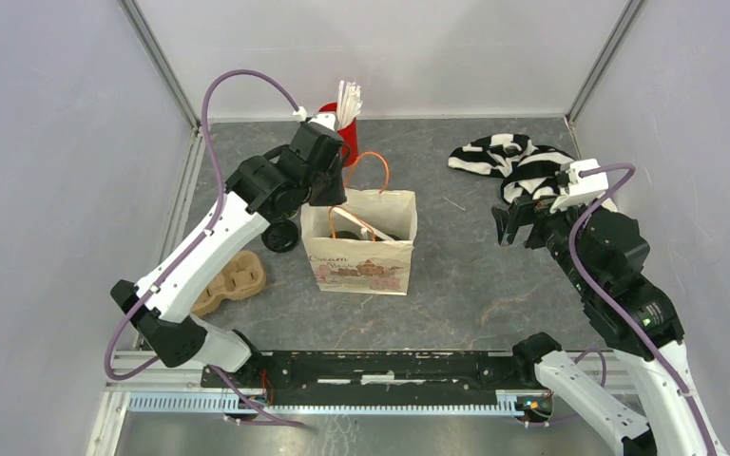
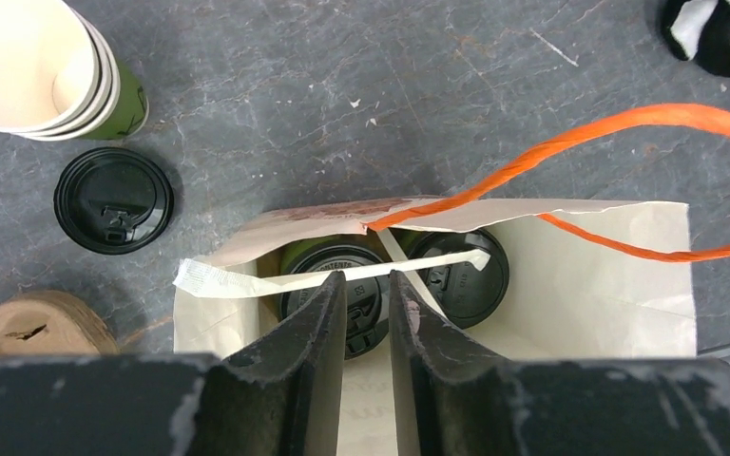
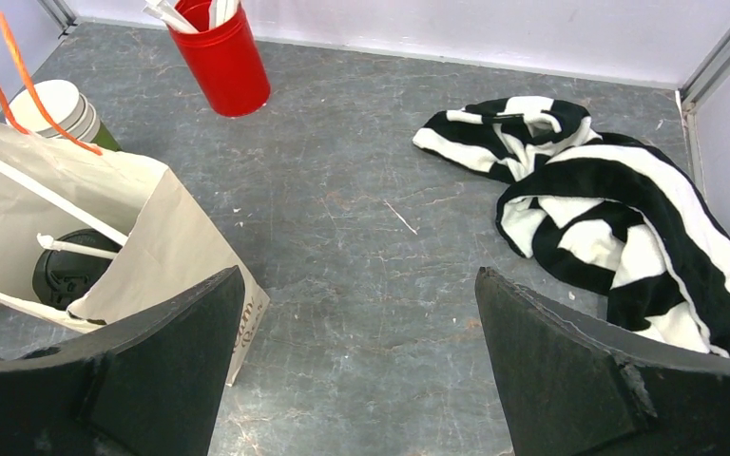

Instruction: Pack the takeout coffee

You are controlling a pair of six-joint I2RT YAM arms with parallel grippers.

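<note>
**newbie_packer:** Where's the coffee at?

**armwatcher:** Both coffee cups [image 2: 461,280] sit side by side inside the paper bag [image 1: 361,261], mid-bench. Left gripper [image 2: 368,285] hovers over them, jaws nearly together, nothing between. The right gripper [image 3: 356,280] gapes wide and holds nothing.

**newbie_packer:** Handling tips?

**armwatcher:** Thin paper, probably squashy and sloshy. I'd pinch the wall just below the rim, gently. Bag print reads "Cream"; the rest is too small.
</note>
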